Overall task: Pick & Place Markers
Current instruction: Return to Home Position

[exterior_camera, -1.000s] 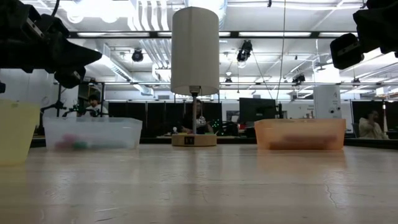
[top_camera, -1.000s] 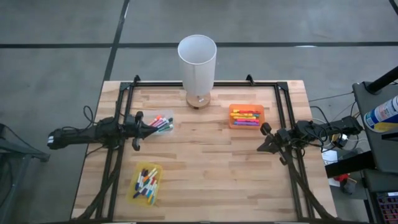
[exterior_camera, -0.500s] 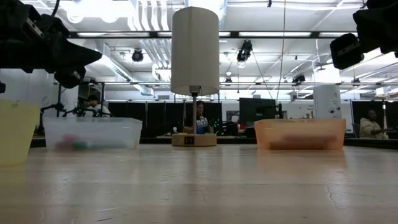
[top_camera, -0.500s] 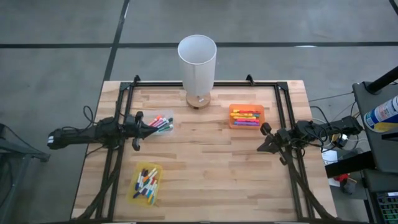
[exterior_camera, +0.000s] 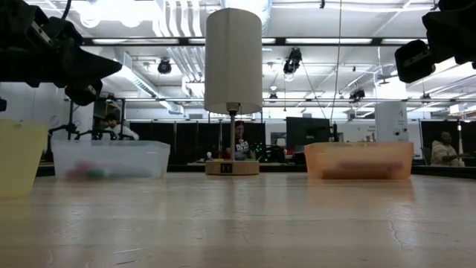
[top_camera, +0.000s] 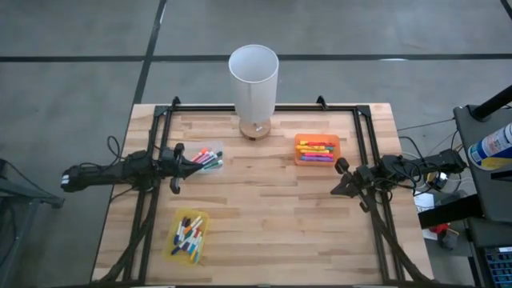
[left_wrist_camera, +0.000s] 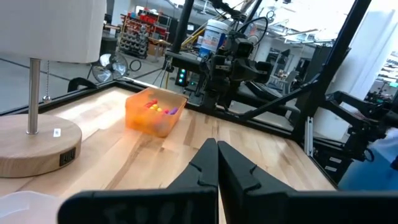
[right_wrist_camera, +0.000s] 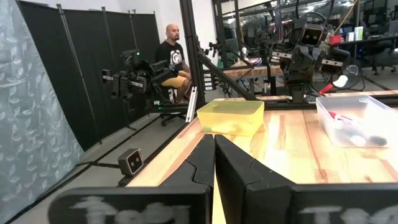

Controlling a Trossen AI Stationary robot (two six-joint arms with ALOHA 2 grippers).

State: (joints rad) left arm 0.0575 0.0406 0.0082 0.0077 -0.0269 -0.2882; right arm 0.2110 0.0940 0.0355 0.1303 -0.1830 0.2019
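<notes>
we judge the sorting done and the step in hand to be the arms' return to rest: no pen lies loose on the worktop (top_camera: 272, 216). the left tool (left_wrist_camera: 216, 149) hangs above the worktop with its fingers pressed together, holding nothing. the right tool (right_wrist_camera: 214, 144) is the same, pinched to a narrow line and empty.

all the markers (top_camera: 189, 234) sit in trays. we count three of these:
- a clear tray (exterior_camera: 126, 152) just ahead of the left tool
- an orange tray (left_wrist_camera: 142, 118) near the right tool, off to its lamp side
- a yellow tray (right_wrist_camera: 230, 118) well apart from both tools

there is one lamp (top_camera: 254, 76) and two arms. the pens are too small to count singly.

the next move calls for no grasp, we think, only settling each arm without brushing the tray nearest its tool.
</notes>
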